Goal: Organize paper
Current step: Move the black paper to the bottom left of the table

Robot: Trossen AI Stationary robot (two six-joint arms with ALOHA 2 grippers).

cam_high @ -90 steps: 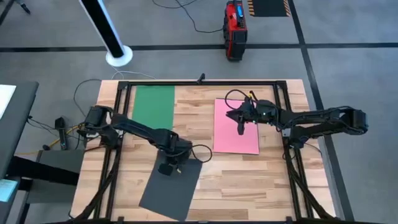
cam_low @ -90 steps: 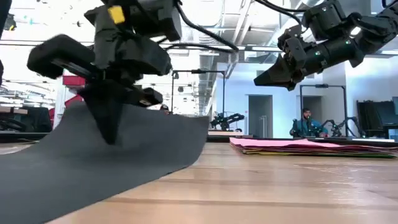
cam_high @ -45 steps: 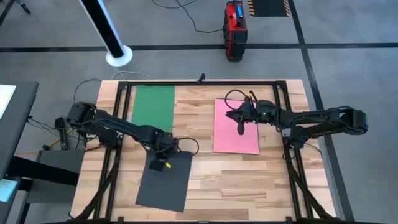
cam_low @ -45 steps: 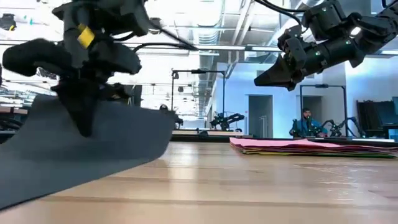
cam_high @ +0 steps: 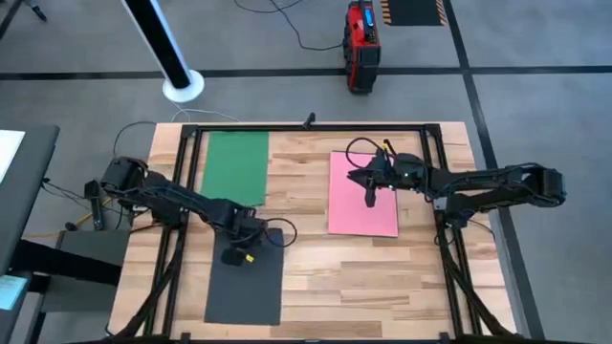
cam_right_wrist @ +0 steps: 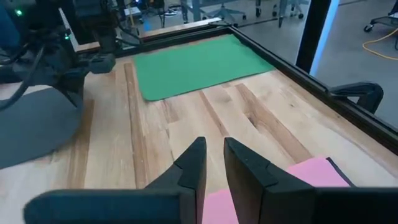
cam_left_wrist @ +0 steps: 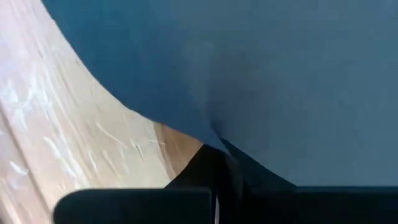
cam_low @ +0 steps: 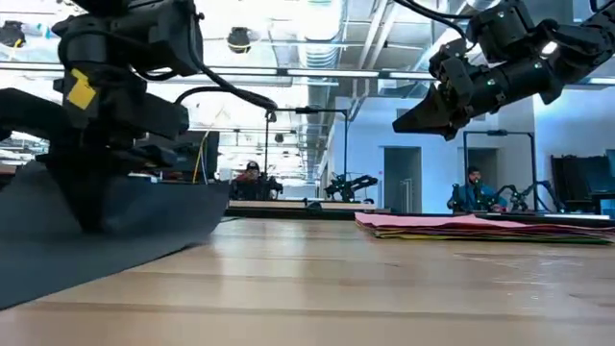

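High view, left gripper point(cam_high: 238, 256) fingers pinching dark grey paper point(cam_high: 246, 291), right gripper point(cam_high: 369, 199) fingers slightly parted above pink paper point(cam_high: 361, 212), no readable writing.

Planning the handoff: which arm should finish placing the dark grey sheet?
Left. Its gripper already pinches the dark grey sheet; the right gripper hovers over the pink sheet, apart.

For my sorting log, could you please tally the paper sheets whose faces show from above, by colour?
Green sheet: 1
Pink sheet: 1, topping a stack
Dark grey sheet: 1, pinched by the left gripper
Total: 3
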